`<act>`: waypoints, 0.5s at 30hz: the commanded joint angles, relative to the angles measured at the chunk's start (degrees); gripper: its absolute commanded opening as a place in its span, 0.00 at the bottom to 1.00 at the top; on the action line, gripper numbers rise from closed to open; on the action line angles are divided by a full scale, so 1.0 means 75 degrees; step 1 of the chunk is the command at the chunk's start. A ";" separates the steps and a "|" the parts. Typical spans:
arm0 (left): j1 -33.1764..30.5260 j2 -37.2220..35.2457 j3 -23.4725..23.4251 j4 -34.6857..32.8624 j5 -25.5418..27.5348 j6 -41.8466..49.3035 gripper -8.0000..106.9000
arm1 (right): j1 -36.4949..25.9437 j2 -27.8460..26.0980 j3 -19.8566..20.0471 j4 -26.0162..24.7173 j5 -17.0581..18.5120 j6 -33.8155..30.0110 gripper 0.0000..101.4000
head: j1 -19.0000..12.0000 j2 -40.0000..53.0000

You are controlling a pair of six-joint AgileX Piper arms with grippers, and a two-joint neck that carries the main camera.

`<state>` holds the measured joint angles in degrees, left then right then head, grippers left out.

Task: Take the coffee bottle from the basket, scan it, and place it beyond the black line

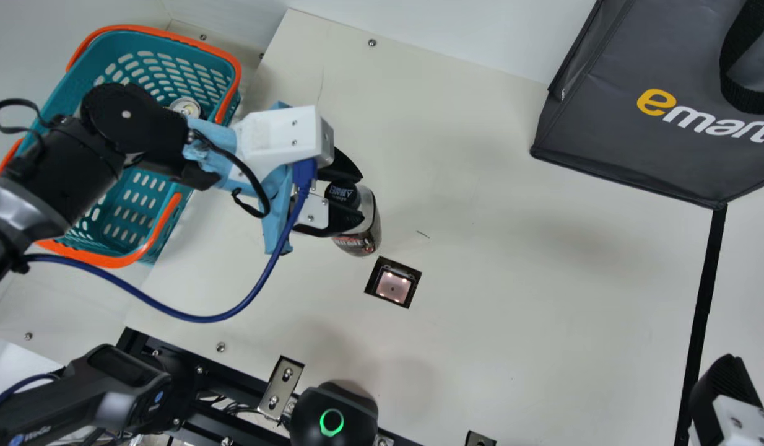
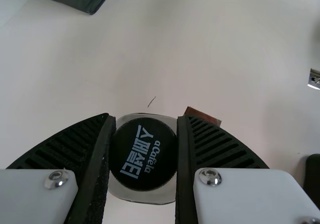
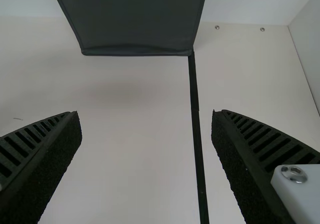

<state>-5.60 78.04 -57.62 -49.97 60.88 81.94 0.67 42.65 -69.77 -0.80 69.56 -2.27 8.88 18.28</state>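
Note:
My left gripper [image 1: 351, 193] is closed around the neck of the coffee bottle [image 1: 362, 238], just behind the scanner window [image 1: 392, 284] set in the table. In the left wrist view the dark cap of the bottle [image 2: 143, 154] sits between both fingers of the left gripper [image 2: 143, 151]. At the main view's lower right corner is my right gripper [image 1: 725, 387], near the black line [image 1: 704, 294]. The right wrist view has the right gripper [image 3: 146, 124] with fingers wide apart and nothing between them, the black line [image 3: 197, 129] running below.
The teal basket [image 1: 125, 214] with orange handles stands at the left under my left arm, a round-topped item [image 1: 187, 106] inside. A dark grey bag [image 1: 605, 136] stands at the back right. At the front edge are a black device with a green ring [image 1: 332, 421] and metal brackets [image 1: 282, 387].

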 commanded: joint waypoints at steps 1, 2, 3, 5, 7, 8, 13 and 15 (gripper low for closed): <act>0.0016 0.0066 0.0013 -0.0019 -0.0080 0.0099 0.16 | 0.0000 0.0000 0.0000 0.0000 0.0000 0.0000 0.90 | -0.0127 0.0018; 0.0021 0.0103 0.0014 -0.0027 -0.0124 0.0148 0.16 | 0.0000 0.0000 0.0000 0.0000 0.0000 0.0000 0.90 | -0.0127 0.0018; 0.0025 0.0140 0.0013 -0.0036 -0.0165 0.0194 0.16 | 0.0000 0.0000 0.0000 0.0000 0.0000 0.0000 0.90 | -0.0127 0.0018; 0.0028 0.0206 0.0008 -0.0045 -0.0248 0.0272 0.16 | 0.0000 0.0000 0.0000 0.0000 0.0000 0.0000 0.90 | -0.0127 0.0018; 0.0028 0.0263 0.0002 -0.0046 -0.0325 0.0334 0.16 | 0.0000 0.0000 0.0000 0.0000 0.0000 0.0000 0.90 | -0.0127 0.0018; 0.0027 0.0287 -0.0002 -0.0044 -0.0359 0.0359 0.16 | 0.0000 0.0000 0.0000 0.0000 0.0000 0.0000 0.90 | -0.0127 0.0018; 0.0028 0.0394 -0.0006 -0.0034 -0.0503 0.0487 0.16 | 0.0000 0.0000 0.0000 0.0000 0.0000 0.0000 0.90 | -0.0127 0.0018; 0.0028 0.0434 -0.0004 -0.0034 -0.0549 0.0536 0.16 | 0.0000 0.0000 0.0000 0.0000 0.0007 0.0000 0.90 | -0.0127 0.0018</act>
<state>-5.40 81.19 -57.69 -50.34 56.78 85.93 0.67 42.65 -69.77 -0.80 69.57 -2.27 8.88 18.28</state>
